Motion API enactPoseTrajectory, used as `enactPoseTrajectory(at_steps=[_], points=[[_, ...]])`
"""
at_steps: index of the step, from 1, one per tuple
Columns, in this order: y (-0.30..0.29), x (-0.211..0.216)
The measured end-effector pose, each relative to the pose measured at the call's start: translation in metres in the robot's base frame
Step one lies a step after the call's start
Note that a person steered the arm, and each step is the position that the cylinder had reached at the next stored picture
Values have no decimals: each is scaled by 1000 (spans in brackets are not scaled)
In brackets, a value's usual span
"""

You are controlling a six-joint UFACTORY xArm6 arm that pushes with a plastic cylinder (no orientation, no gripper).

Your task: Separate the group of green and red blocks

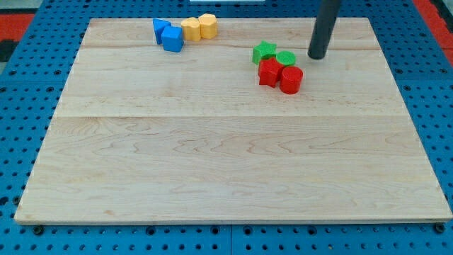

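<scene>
four small blocks sit touching near the tabletop's (212, 177) top right corner: green star (264, 52), green cylinder (287, 58), red star (270, 71), red cylinder (291, 79). they look light, rigid and easy to slide. no jaws here; my tip (316, 57) rests just right of the green cylinder, so push on flat sides.

Four blocks lie clustered near the view's top, right of centre: green star block (264, 52) touching green round block (287, 58) on its right; red star-like block (270, 72) directly below, touching red cylinder (291, 79) at its right
</scene>
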State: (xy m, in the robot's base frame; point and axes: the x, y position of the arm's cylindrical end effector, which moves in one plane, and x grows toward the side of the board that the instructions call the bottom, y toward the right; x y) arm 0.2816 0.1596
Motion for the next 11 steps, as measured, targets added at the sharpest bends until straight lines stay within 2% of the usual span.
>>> enactPoseTrajectory(at_steps=[1, 2, 3, 4, 6, 9, 10, 11], points=[[-32, -63], [-108, -69], [-133, -21], [-129, -1], [-81, 4], [-111, -10], [-111, -23], [-129, -75]])
